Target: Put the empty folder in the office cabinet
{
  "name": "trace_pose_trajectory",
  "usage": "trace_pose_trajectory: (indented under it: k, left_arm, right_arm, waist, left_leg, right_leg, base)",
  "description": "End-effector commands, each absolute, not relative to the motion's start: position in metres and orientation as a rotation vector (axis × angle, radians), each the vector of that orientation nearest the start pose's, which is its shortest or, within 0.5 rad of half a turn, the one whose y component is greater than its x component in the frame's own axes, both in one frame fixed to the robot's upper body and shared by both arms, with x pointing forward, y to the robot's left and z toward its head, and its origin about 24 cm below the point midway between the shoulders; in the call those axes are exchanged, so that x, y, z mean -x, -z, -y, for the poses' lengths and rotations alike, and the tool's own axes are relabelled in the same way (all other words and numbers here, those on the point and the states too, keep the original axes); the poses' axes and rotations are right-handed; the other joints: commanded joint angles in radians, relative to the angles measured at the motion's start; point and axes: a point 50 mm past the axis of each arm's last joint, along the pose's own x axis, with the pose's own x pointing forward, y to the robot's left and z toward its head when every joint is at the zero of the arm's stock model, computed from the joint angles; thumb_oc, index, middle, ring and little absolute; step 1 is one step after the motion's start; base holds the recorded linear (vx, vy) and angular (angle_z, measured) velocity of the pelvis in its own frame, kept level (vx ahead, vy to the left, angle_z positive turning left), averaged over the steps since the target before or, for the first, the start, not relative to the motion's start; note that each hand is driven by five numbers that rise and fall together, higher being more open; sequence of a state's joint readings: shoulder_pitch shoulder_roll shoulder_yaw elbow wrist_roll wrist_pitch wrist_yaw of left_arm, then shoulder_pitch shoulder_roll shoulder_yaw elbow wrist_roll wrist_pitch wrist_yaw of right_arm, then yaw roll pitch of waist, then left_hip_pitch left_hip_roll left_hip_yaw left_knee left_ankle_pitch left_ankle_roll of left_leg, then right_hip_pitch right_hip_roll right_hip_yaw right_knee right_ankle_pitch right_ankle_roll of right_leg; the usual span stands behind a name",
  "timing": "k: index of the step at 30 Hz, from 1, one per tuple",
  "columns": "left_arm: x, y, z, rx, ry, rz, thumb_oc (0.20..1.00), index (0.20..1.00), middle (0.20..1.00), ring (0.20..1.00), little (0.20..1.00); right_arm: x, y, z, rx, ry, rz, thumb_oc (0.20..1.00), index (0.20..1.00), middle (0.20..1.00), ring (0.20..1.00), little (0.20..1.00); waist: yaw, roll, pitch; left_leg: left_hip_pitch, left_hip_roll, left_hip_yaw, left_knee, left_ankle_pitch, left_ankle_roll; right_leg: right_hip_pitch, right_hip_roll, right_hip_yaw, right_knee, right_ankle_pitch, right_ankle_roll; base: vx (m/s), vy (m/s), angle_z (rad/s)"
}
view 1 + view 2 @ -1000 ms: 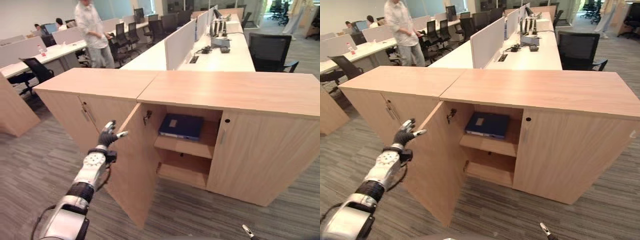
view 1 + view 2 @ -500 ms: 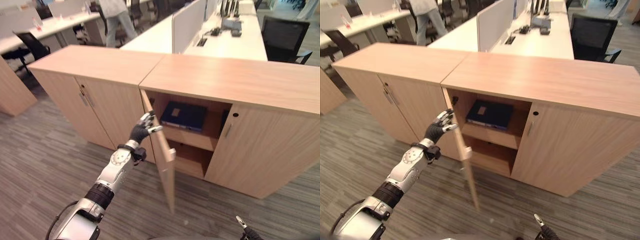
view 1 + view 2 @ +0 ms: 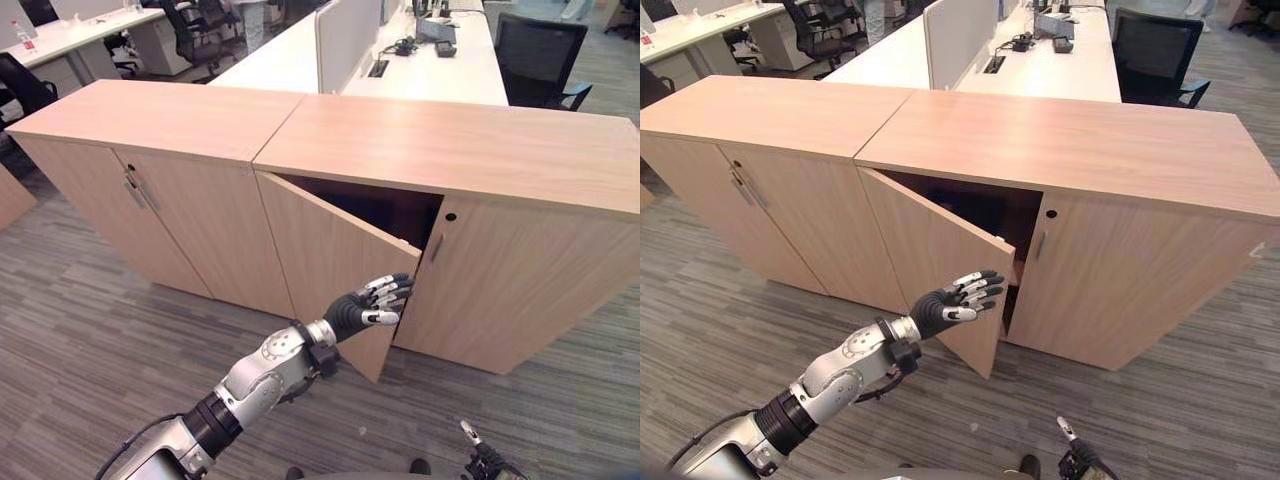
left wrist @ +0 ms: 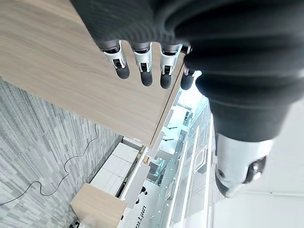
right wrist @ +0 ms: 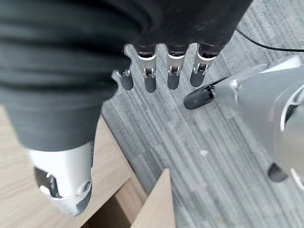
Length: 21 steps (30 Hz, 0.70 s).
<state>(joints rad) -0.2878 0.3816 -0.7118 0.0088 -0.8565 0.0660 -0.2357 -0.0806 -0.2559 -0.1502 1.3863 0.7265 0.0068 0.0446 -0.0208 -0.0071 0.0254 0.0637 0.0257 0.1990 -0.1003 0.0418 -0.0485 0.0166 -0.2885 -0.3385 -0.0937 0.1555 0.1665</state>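
Note:
The office cabinet point(image 3: 450, 150) has its left door point(image 3: 325, 255) swung most of the way to, leaving a dark wedge-shaped gap at the top. The folder is hidden behind that door. My left hand point(image 3: 365, 303) is open, its fingers spread flat against the door's outer face near the free edge; in the left wrist view the fingertips point(image 4: 142, 73) lie on the wood panel point(image 4: 52, 57). My right hand point(image 3: 1066, 430) hangs low at the front edge of the eye views, and its relaxed fingers point(image 5: 159, 76) point down at the grey carpet, holding nothing.
A matching cabinet point(image 3: 140, 170) with shut doors adjoins on the left. The right door point(image 3: 520, 290) is shut, with a slim handle point(image 3: 437, 247) by the gap. White desks with a divider point(image 3: 350, 35) and a black chair point(image 3: 540, 60) stand behind. Grey striped carpet point(image 3: 90, 330) lies in front.
The door has swung from wide open to nearly shut, my left hand following it to the right. The blue folder on the shelf is now hidden. The camera has shifted.

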Motion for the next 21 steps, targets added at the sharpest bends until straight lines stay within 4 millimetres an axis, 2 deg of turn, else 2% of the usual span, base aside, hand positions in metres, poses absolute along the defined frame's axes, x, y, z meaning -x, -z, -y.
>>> trace_pose_trajectory:
  k: [1, 5, 6, 7, 8, 9, 10, 11, 12, 14, 15, 16, 18, 21]
  left_arm:
    - [-0.243, -0.069, -0.045, 0.398, 0.956, -0.109, 1.0, 1.0, 1.0, 1.0, 1.0]
    - [-0.243, -0.042, -0.066, 0.47, 0.806, -0.197, 1.0, 1.0, 1.0, 1.0, 1.0]
    - [-0.243, -0.042, -0.066, 0.471, 0.806, -0.196, 1.0, 1.0, 1.0, 1.0, 1.0]
    - [-0.24, -0.024, -0.08, 0.516, 0.719, -0.254, 1.0, 1.0, 1.0, 1.0, 1.0]
    - [-0.239, -0.024, -0.08, 0.517, 0.718, -0.254, 1.0, 1.0, 1.0, 1.0, 1.0]
    - [-0.233, -0.009, -0.096, 0.56, 0.638, -0.3, 1.0, 1.0, 1.0, 1.0, 1.0]
    - [-0.228, 0.001, -0.104, 0.588, 0.588, -0.335, 1.0, 1.0, 1.0, 1.0, 1.0]
    - [-0.229, 0.001, -0.104, 0.588, 0.588, -0.335, 1.0, 1.0, 1.0, 1.0, 1.0]
    - [-0.22, 0.018, -0.118, 0.608, 0.507, -0.385, 1.0, 1.0, 1.0, 1.0, 1.0]
    - [-0.216, 0.024, -0.125, 0.606, 0.47, -0.398, 1.0, 1.0, 1.0, 1.0, 1.0]
    - [-0.208, 0.036, -0.139, 0.577, 0.384, -0.423, 1.0, 1.0, 1.0, 1.0, 1.0]
    - [-0.208, 0.036, -0.139, 0.577, 0.384, -0.423, 1.0, 1.0, 1.0, 1.0, 1.0]
    - [-0.199, 0.05, -0.151, 0.522, 0.295, -0.454, 1.0, 1.0, 1.0, 1.0, 1.0]
    - [-0.184, 0.08, -0.162, 0.437, 0.162, -0.545, 1.0, 1.0, 1.0, 1.0, 1.0]
  right_arm:
    - [-0.091, 0.16, 0.249, -0.569, 0.69, -1.119, 1.0, 1.0, 1.0, 1.0, 1.0]
    - [-0.091, 0.161, 0.245, -0.566, 0.672, -1.122, 1.0, 1.0, 1.0, 1.0, 1.0]
    - [-0.091, 0.161, 0.245, -0.565, 0.671, -1.122, 1.0, 1.0, 1.0, 1.0, 1.0]
    - [-0.092, 0.161, 0.244, -0.564, 0.664, -1.121, 1.0, 1.0, 1.0, 1.0, 1.0]
    - [-0.091, 0.161, 0.244, -0.563, 0.663, -1.122, 1.0, 1.0, 1.0, 1.0, 1.0]
    - [-0.09, 0.161, 0.246, -0.558, 0.666, -1.122, 1.0, 1.0, 1.0, 1.0, 1.0]
    - [-0.089, 0.161, 0.246, -0.556, 0.668, -1.123, 1.0, 1.0, 1.0, 1.0, 1.0]
    - [-0.089, 0.161, 0.246, -0.555, 0.667, -1.123, 1.0, 1.0, 1.0, 1.0, 1.0]
    - [-0.087, 0.161, 0.249, -0.549, 0.676, -1.121, 1.0, 1.0, 1.0, 1.0, 1.0]
    - [-0.086, 0.161, 0.25, -0.55, 0.682, -1.12, 1.0, 1.0, 1.0, 1.0, 1.0]
    - [-0.083, 0.16, 0.253, -0.555, 0.7, -1.114, 1.0, 1.0, 1.0, 1.0, 1.0]
    - [-0.083, 0.16, 0.253, -0.555, 0.7, -1.114, 1.0, 1.0, 1.0, 1.0, 1.0]
    - [-0.08, 0.16, 0.256, -0.566, 0.728, -1.098, 1.0, 1.0, 1.0, 1.0, 1.0]
    - [-0.078, 0.161, 0.255, -0.579, 0.755, -1.085, 1.0, 1.0, 1.0, 1.0, 1.0]
  waist:
    - [0.016, 0.013, -0.017]
    - [0.017, 0.014, -0.015]
    - [0.017, 0.013, -0.016]
    - [0.018, 0.013, -0.016]
    - [0.017, 0.014, -0.018]
    - [0.019, 0.015, -0.018]
    - [0.02, 0.019, -0.018]
    - [0.019, 0.018, -0.02]
    - [0.019, 0.022, -0.022]
    - [0.021, 0.025, -0.022]
    - [0.025, 0.03, -0.022]
    - [0.025, 0.03, -0.023]
    - [0.029, 0.033, -0.022]
    - [0.029, 0.037, -0.021]
  left_leg:
    - [-0.008, 0.025, -0.07, 0.013, -0.115, 0.017]
    - [-0.001, 0.042, -0.058, 0.013, -0.113, 0.007]
    - [-0.004, 0.041, -0.057, 0.013, -0.11, 0.008]
    - [-0.006, 0.049, -0.052, 0.013, -0.105, 0.004]
    - [-0.006, 0.05, -0.051, 0.013, -0.106, 0.003]
    - [-0.005, 0.063, -0.043, 0.013, -0.1, -0.004]
    - [0.0, 0.073, -0.038, 0.013, -0.1, -0.009]
    - [-0.004, 0.071, -0.038, 0.013, -0.097, -0.009]
    - [-0.002, 0.088, -0.028, 0.013, -0.09, -0.018]
    - [-0.003, 0.098, -0.025, 0.013, -0.086, -0.023]
    - [-0.003, 0.121, -0.019, 0.013, -0.076, -0.035]
    - [-0.005, 0.121, -0.02, 0.013, -0.075, -0.035]
    - [-0.004, 0.146, -0.017, 0.013, -0.065, -0.049]
    - [0.014, 0.189, -0.004, 0.013, -0.051, -0.073]
  right_leg:
    - [0.056, 0.0, -0.011, 0.006, -0.065, 0.029]
    - [0.052, 0.017, 0.003, 0.006, -0.075, 0.021]
    - [0.048, 0.016, 0.004, 0.006, -0.073, 0.02]
    - [0.043, 0.024, 0.008, 0.006, -0.078, 0.017]
    - [0.042, 0.025, 0.009, 0.006, -0.078, 0.016]
    - [0.04, 0.036, 0.016, 0.006, -0.084, 0.012]
    - [0.042, 0.045, 0.021, 0.006, -0.091, 0.008]
    - [0.038, 0.044, 0.021, 0.006, -0.089, 0.008]
    - [0.033, 0.062, 0.03, 0.006, -0.098, 0.001]
    - [0.03, 0.072, 0.037, 0.006, -0.103, -0.004]
    - [0.026, 0.097, 0.043, 0.006, -0.116, -0.016]
    - [0.025, 0.097, 0.043, 0.006, -0.116, -0.016]
    - [0.027, 0.121, 0.049, 0.006, -0.129, -0.029]
    - [0.04, 0.171, 0.063, 0.006, -0.16, -0.058]
  base:
    - [0.0, 0.0, 0.0]
    - [0.01, -0.047, -0.04]
    - [0.01, -0.063, -0.14]
    - [0.0, -0.042, -0.12]
    - [0.02, -0.099, -0.14]
    - [0.03, -0.092, -0.11]
    - [0.02, -0.089, -0.12]
    - [0.02, -0.108, -0.21]
    - [0.02, -0.117, -0.18]
    - [0.01, -0.126, -0.21]
    - [0.0, -0.091, -0.22]
    - [0.01, -0.149, -0.19]
    - [0.02, -0.143, -0.07]
    - [0.04, -0.201, -0.11]
